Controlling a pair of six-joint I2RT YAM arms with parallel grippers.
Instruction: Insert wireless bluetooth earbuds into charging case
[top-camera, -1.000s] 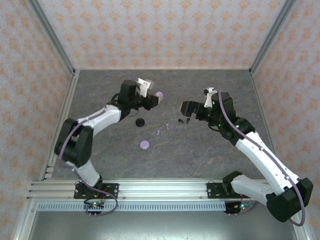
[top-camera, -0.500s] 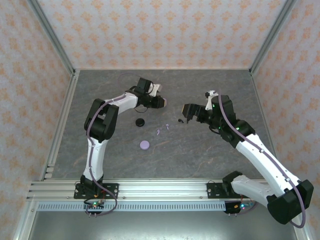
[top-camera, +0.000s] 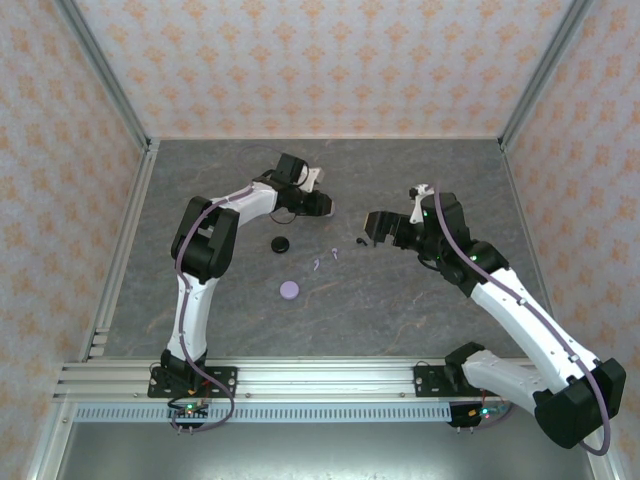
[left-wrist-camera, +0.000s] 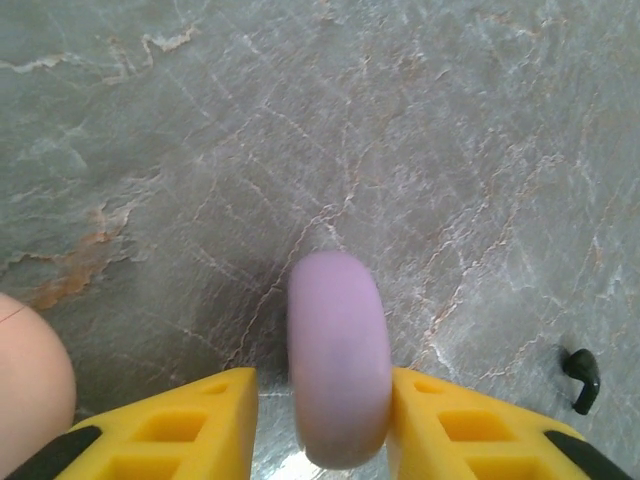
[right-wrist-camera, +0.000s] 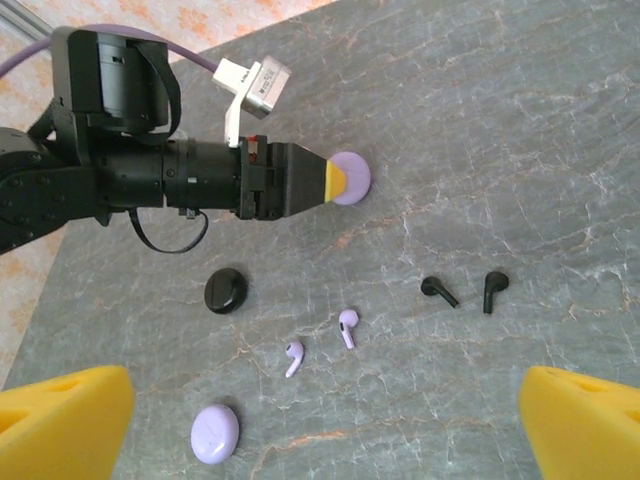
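Left claw (left-wrist-camera: 322, 380): mine, released, jaws loose about the lilac case (left-wrist-camera: 338, 350), which stands on edge with a gap at its 9 o'clock.
Right claw (right-wrist-camera: 325, 388): mine, spread wide, grasping nothing.
Black earbuds (right-wrist-camera: 438, 291): on the table (right-wrist-camera: 520, 110).
Lilac earbuds (right-wrist-camera: 347, 327): at 8 o'clock from the black pair.

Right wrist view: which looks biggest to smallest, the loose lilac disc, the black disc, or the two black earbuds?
1. loose lilac disc, slightly, though it lies nearer the camera
2. black disc
3. black earbuds, both alike
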